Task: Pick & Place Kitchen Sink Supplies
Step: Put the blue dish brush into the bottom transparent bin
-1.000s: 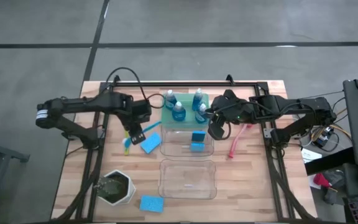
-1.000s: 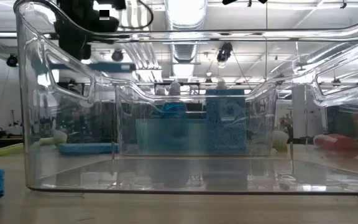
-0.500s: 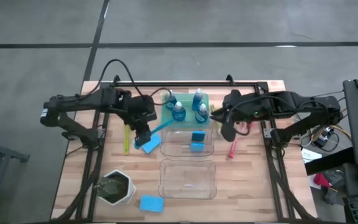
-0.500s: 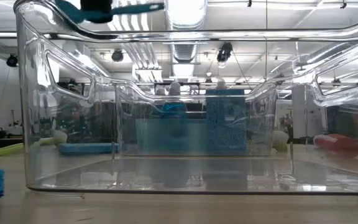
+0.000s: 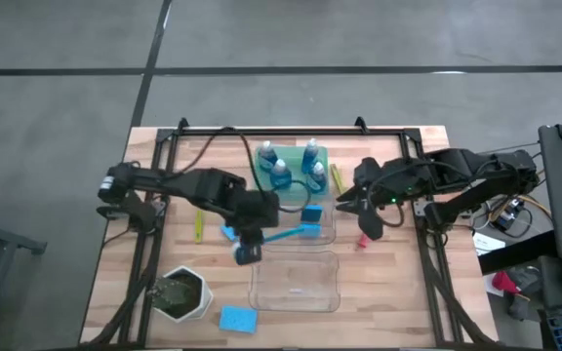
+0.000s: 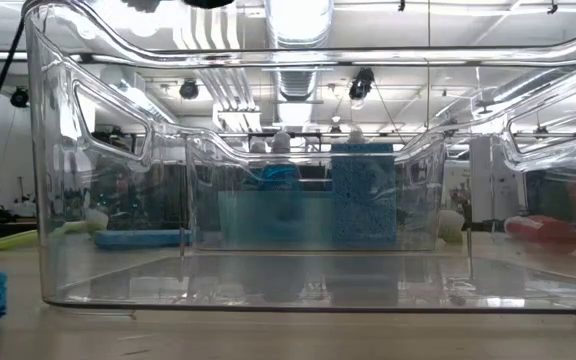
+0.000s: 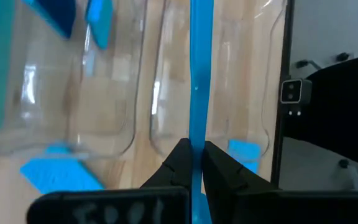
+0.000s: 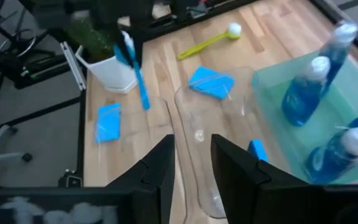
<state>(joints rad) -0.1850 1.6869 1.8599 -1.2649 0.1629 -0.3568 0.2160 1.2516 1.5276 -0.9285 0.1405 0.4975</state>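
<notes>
My left gripper (image 5: 257, 239) is shut on the thin blue brush (image 5: 291, 233), above the gap between the two clear bins. My right gripper (image 5: 364, 207) is open and holds nothing; it hovers right of the far bin, over the pink-red brush (image 5: 364, 234) that lies flat on the table. Several bottles of blue liquid (image 5: 279, 174) stand on the green tray. One sponge (image 5: 310, 214) stands in the far bin, one (image 5: 228, 232) lies left of it, and another (image 5: 237, 319) lies by the near edge. A yellow-green brush (image 5: 199, 219) lies on the left. My left gripper pinches the blue brush's handle (image 7: 197, 134) between its two fingers (image 7: 180, 158). The long free part runs straight ahead from the fingertips, toward the table's right. The brush is lifted clear of the table and bins and sits about level.
The near clear bin (image 5: 296, 281) stands in front of the far bin (image 5: 261, 222). A white hexagonal pot of greenery (image 5: 183, 294) sits at the near left. A second yellow-green brush (image 5: 337, 177) lies right of the green tray (image 5: 261, 185).
My left gripper lifted the blue brush higher and carried it toward the near and right edges until it hung over the bins. My right gripper moved a little toward the near edge.
</notes>
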